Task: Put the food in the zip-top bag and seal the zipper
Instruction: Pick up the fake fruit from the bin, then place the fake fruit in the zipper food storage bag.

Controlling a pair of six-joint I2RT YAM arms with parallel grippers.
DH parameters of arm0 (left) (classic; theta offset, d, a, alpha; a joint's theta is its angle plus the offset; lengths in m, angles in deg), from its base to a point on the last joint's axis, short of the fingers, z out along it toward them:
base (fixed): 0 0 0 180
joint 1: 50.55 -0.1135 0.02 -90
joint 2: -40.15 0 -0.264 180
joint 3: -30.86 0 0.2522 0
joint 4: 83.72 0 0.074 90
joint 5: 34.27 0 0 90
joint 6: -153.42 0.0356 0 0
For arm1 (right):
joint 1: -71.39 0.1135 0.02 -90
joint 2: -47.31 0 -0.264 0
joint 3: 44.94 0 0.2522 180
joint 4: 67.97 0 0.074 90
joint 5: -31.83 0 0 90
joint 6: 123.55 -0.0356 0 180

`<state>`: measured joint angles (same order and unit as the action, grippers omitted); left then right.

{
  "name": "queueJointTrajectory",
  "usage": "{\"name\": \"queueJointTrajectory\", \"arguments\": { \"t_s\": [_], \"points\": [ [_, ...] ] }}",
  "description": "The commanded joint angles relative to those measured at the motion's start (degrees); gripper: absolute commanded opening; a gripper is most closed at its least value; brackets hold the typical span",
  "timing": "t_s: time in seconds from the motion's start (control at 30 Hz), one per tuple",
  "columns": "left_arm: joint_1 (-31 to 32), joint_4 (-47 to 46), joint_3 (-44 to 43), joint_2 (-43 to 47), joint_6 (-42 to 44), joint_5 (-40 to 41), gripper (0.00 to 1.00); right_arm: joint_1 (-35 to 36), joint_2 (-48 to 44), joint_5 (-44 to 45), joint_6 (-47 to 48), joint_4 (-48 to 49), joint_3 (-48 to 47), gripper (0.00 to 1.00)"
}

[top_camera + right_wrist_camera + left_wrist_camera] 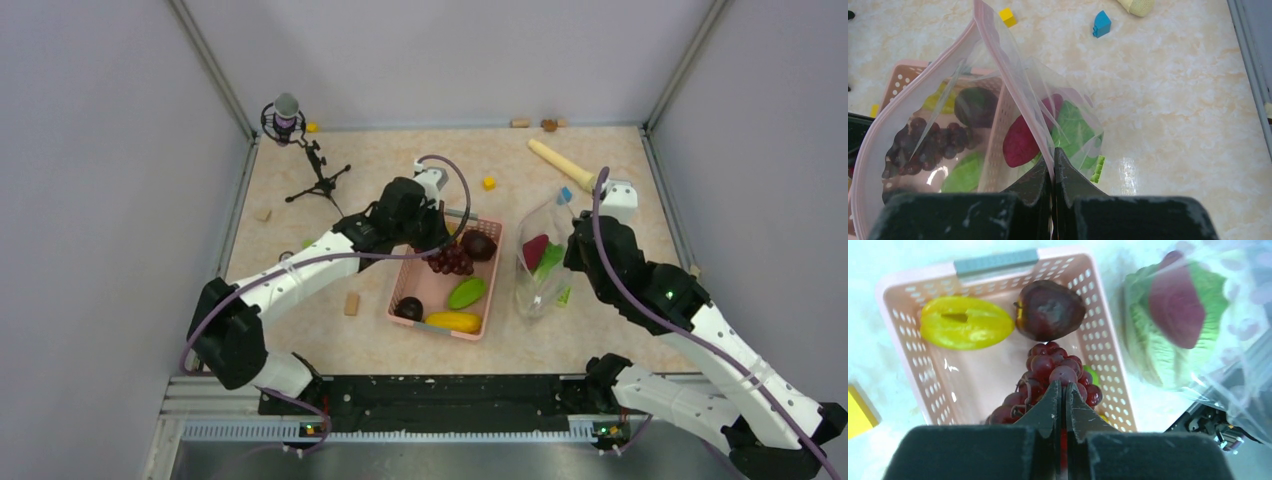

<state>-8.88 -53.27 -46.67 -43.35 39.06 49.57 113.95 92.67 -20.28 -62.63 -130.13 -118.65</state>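
The clear zip-top bag [545, 270] stands right of the pink basket [400, 292]. It holds the magenta sweet potato [1020, 142] and the green-white lettuce [1073, 127]. My right gripper [1052, 155] is shut on the bag's pinkish zipper edge [1003, 60] and holds the mouth up and open. My left gripper [1064, 387] is shut on a dark red grape bunch [1053, 367] over the basket's far end. Also in the basket are a dark purple-brown fruit [1049, 310], a yellow fruit [966, 323], a green pod [467, 293] and a dark piece [408, 308].
A beige rolling pin [562, 163] lies behind the bag. A microphone on a tripod [310, 160] stands at the back left. Small blocks lie about: yellow [489, 183], blue [1101, 24], wooden [351, 304]. A small green block [1098, 169] sits at the bag's bottom.
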Motion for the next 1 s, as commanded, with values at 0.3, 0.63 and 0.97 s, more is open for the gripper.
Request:
{"name": "queueJointTrajectory", "arguments": {
  "t_s": [0.3,0.63,0.97],
  "points": [
    [0.1,-3.7,-12.9,6.1,7.8,-6.9,0.0,0.0,-0.3,0.3,0.0,1.0,-0.1,0.0],
    [0.5,-4.5,-20.5,9.3,11.4,-14.3,0.0,0.0,0.6,0.3,0.3,1.0,-0.2,0.0],
    [3.5,-4.0,-29.5,8.5,13.8,-18.6,0.0,0.0,1.4,0.3,0.5,1.0,-0.1,0.0]
  ]
}}
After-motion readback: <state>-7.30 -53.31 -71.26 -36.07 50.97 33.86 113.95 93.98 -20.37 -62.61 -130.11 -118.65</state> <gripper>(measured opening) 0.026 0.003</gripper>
